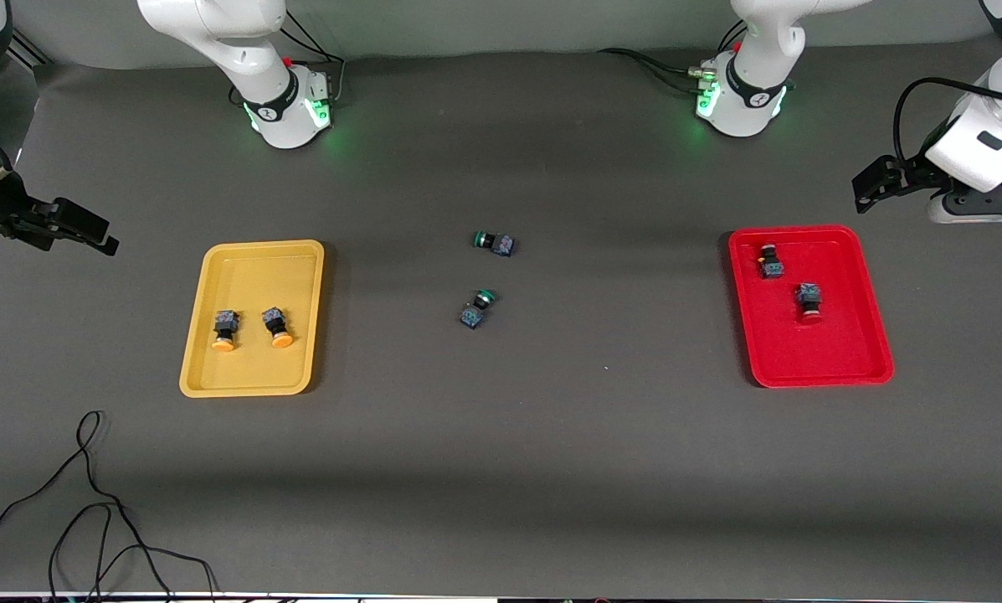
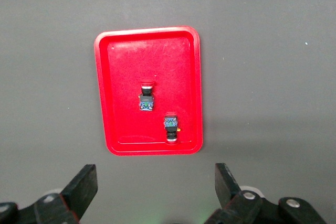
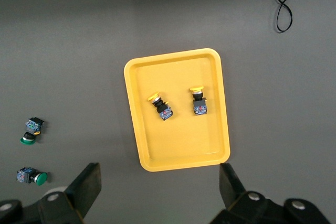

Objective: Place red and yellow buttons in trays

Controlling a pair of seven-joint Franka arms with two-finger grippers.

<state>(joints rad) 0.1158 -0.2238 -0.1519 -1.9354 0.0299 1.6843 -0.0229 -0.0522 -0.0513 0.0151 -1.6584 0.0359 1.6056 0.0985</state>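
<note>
Dark grey table [image 1: 501, 469] carries yellow tray [image 1: 208, 368] and red tray [image 1: 873, 352].

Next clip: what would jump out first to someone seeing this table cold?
Two bright trays stand out on the dark table: a yellow tray toward the right arm's end holding two yellow-capped buttons, and a red tray toward the left arm's end holding two red-capped buttons. Between them, two green-capped buttons lie on the bare mat. The left gripper and right gripper hang open at the table's ends.
</note>
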